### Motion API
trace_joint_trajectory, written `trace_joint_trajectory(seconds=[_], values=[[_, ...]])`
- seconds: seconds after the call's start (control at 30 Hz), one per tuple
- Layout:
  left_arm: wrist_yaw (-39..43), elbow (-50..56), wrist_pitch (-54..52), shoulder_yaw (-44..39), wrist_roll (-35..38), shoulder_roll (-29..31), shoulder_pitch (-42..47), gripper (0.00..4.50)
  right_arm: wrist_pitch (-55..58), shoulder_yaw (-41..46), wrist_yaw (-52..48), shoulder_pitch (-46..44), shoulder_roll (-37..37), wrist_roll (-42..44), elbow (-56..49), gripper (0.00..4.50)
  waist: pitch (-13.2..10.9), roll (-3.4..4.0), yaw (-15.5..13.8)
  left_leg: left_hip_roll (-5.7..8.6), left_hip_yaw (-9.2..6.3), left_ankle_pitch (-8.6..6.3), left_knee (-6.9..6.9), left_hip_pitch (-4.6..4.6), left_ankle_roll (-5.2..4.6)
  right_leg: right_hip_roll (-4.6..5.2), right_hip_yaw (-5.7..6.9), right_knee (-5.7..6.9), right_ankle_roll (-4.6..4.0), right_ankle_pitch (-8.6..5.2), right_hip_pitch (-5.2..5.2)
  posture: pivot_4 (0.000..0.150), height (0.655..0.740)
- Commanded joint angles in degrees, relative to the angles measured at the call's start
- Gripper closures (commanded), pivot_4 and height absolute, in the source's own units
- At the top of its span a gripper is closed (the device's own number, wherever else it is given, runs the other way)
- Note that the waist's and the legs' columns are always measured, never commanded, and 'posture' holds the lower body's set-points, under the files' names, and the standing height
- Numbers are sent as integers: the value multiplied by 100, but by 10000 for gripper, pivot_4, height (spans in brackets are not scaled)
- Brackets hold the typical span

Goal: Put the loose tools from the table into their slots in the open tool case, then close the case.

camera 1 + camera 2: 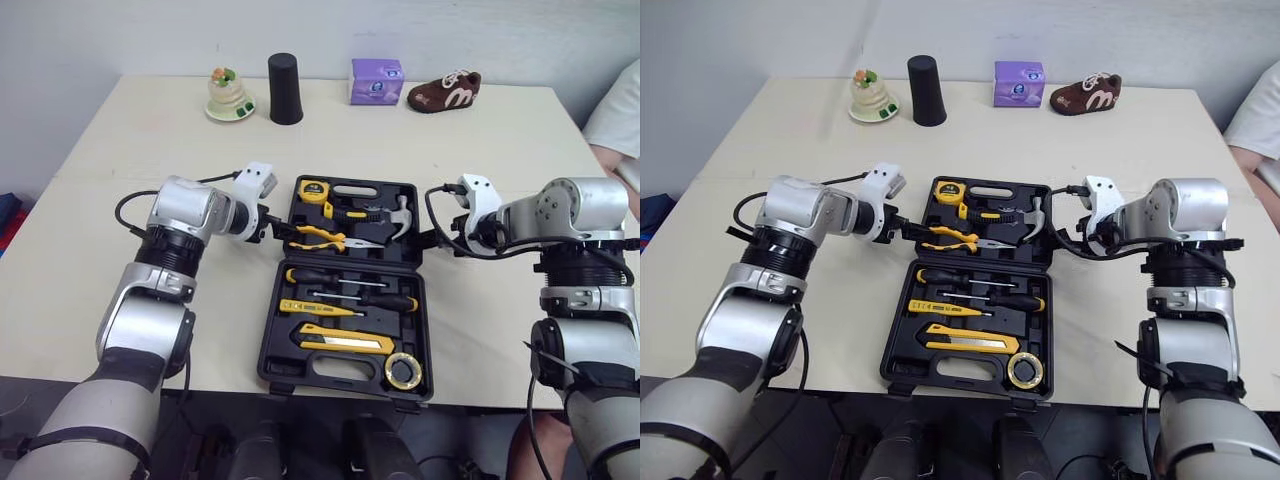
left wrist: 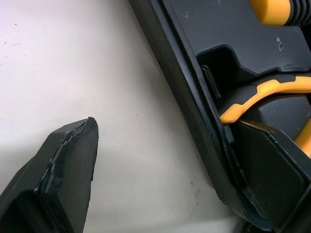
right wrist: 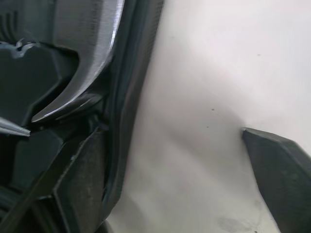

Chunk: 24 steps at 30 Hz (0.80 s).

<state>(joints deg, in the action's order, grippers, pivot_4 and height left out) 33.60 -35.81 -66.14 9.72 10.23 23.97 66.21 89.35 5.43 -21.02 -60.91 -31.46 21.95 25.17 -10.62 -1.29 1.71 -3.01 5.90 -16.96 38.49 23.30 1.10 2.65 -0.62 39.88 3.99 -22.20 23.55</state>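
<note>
Straddling the tool case [image 1: 268, 350] lid walls at nine and three o'clock, jaws spread, left gripper [image 1: 283, 233] and right gripper [image 1: 428, 240] should pinch evenly (tools [image 1: 345, 342] look seated) before folding it shut.

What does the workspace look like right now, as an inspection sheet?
Surface: beige table; no loose tools seen on it.
Job's things: tool case lying open; tape measure, pliers, hammer and utility knife in their slots.
Clutter: small ornament, black cup, purple box and brown shoe along the far edge.
Grippers: left gripper and right gripper open, each straddling a side wall of the case's far half.
Cables: black cables loop at both wrists.
Surroundings: person's sleeve at right.
</note>
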Motion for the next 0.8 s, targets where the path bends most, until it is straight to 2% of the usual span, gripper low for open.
trace_joint_trajectory(seconds=[0.03, 0.2, 0.23, 0.3, 0.43, 0.53, 0.7, 0.8], values=[[4, -309, -45, -142, -4, -107, 136, 7848, 164, 144, 80, -121, 71, -89, 180, 17104, 0, 0, -11, 0, -1, 0, 3, 0, 0, 0, 1, 2, 0, 0, 0, 1500, 7341], [103, -462, -57, -163, -16, -165, 304, 30446, 315, 232, 99, -191, 168, -55, 310, 41885, 1, -1, -12, 2, -5, 0, 16, 1, -1, 2, 4, 7, 0, 0, -6, 1500, 7341], [102, -483, -82, -208, 7, -205, 327, 35162, 315, 279, 133, -178, 213, -81, 330, 45000, 1, -2, -11, 2, -7, 0, 20, 1, -1, 2, 5, 8, 0, 0, -7, 1500, 7341], [22, -481, -98, -338, 48, -281, 348, 42284, 315, 500, 291, -169, 344, -126, 410, 45000, 1, -1, 0, 2, -7, 0, 26, 1, -1, 3, 4, 11, 0, 0, -10, 1500, 7341], [-89, -417, -336, -652, 203, -348, 374, 42710, 281, 906, 485, -164, 480, -131, 212, 45000, 1, -2, 6, 1, -7, 0, 34, 0, -1, 2, 3, 18, 0, 0, -10, 1500, 7341], [-572, -231, -101, -1356, 367, -484, 302, 43046, -706, 1404, 475, -3, 690, 45, -508, 45000, 1, -2, 5, 0, -7, 0, 37, 2, -1, 2, 2, 20, 0, 0, -9, 1500, 7341], [-1206, 388, 727, -2306, 638, -772, -97, 44275, -2376, 1141, 31, 790, 573, -6, -1557, 45000, 0, -2, 4, 0, -6, 0, 34, 32, -1, 1, 4, 23, 3, 2, 22, 1500, 7341], [-1399, 816, 1462, -2388, 540, -786, -604, 44920, -4318, 376, -474, 1574, 104, -714, -1778, 45000, 0, -2, 7, 1, -6, 0, 23, 41, -1, 1, 7, 25, 6, 3, 29, 1500, 7341]])
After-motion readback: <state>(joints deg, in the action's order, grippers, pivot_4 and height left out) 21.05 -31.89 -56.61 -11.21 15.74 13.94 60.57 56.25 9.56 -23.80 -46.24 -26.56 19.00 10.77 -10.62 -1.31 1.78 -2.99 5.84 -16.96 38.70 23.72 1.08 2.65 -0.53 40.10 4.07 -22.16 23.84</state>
